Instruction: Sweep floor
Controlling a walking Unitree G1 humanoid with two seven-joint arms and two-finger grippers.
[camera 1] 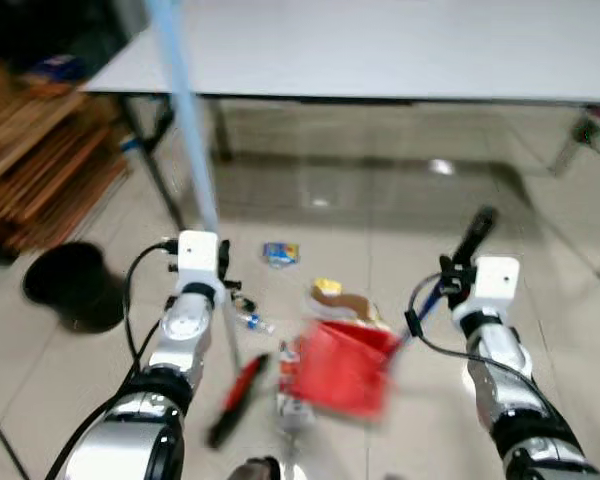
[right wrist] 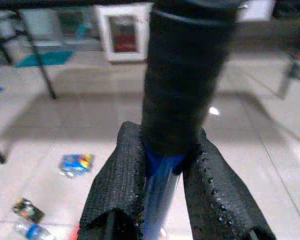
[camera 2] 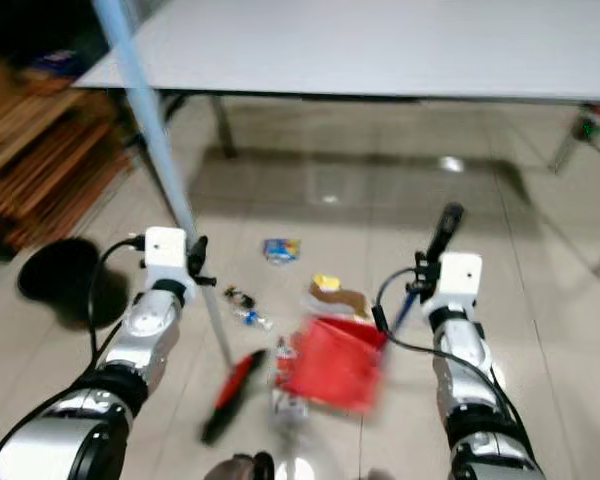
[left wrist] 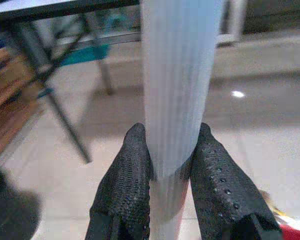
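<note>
A: Since the broom handle [camera 1: 185, 120] is a long, stiff, ribbed pale-blue tube, I judge it light but top-heavy to steer; where is it held?

B: The left gripper [left wrist: 162, 172] has its two black fingers [left wrist: 127, 170] closed tight around the tube, well above the red brush head [camera 1: 242, 392], which sits on the floor near the robot, left of centre.

A: And the dustpan [camera 1: 340, 370]?

B: Red, rigid plastic by the look of it, so probably light. The right gripper [right wrist: 162, 165] is clamped on its upright handle [camera 1: 465, 255], just below the black foam grip, which should not slip.

A: Anything in the pan?

B: Too blurred to tell. A yellow-brown wrapper [camera 1: 340, 298] lies at its far edge; a blue packet [camera 1: 280, 254] and a small bottle [camera 1: 255, 321] lie loose beyond the brush. A black bin [camera 1: 70, 283] stands far left.
</note>
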